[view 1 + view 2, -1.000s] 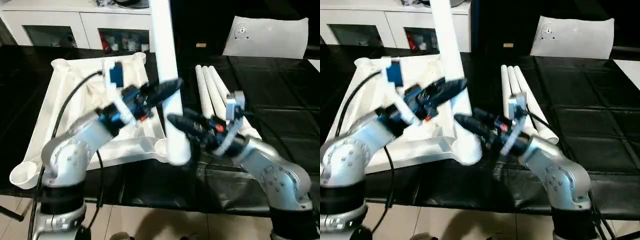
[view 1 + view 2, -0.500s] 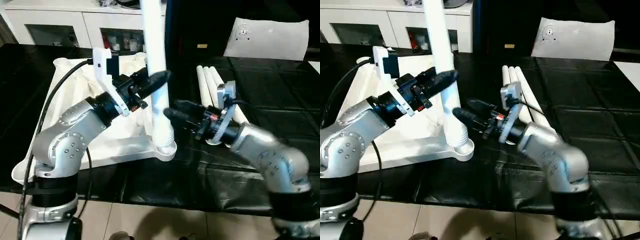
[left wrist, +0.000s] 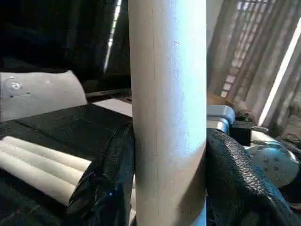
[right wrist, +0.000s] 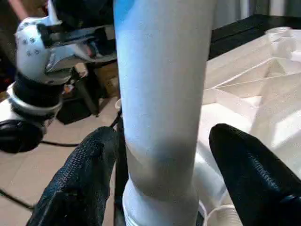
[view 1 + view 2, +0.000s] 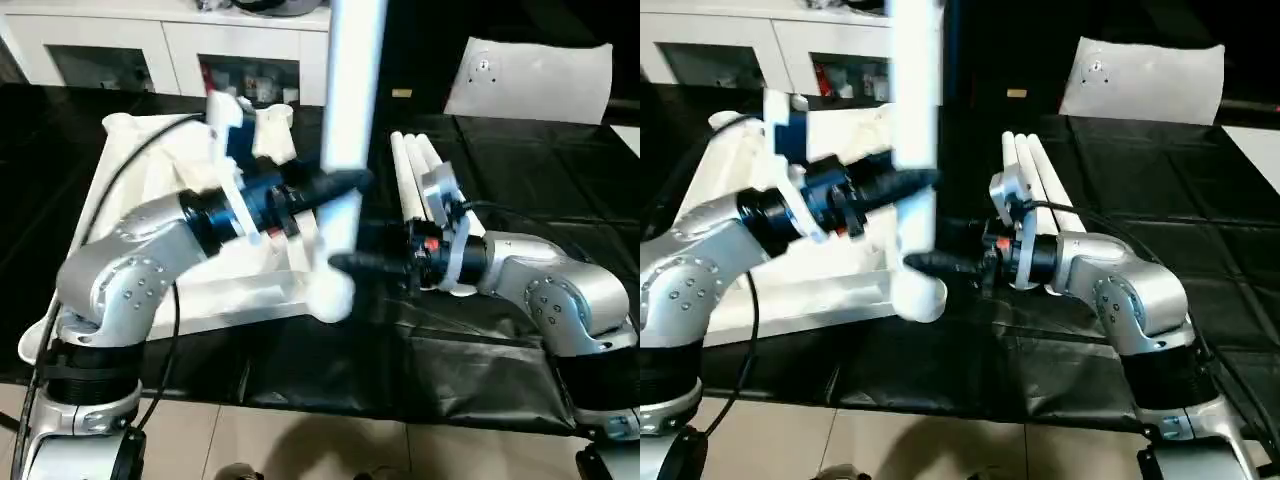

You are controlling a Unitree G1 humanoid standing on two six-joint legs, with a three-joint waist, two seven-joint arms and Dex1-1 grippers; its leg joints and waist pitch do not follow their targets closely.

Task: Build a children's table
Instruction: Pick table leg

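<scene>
The left gripper is clamped on an upright white leg, whose lower end hangs at the near right corner of the upturned tabletop, by the round socket there. The right gripper has its black fingers spread apart on either side of the same leg, lower down, with gaps showing between pads and tube. Three more legs lie side by side on the black table, to the right of the tabletop.
</scene>
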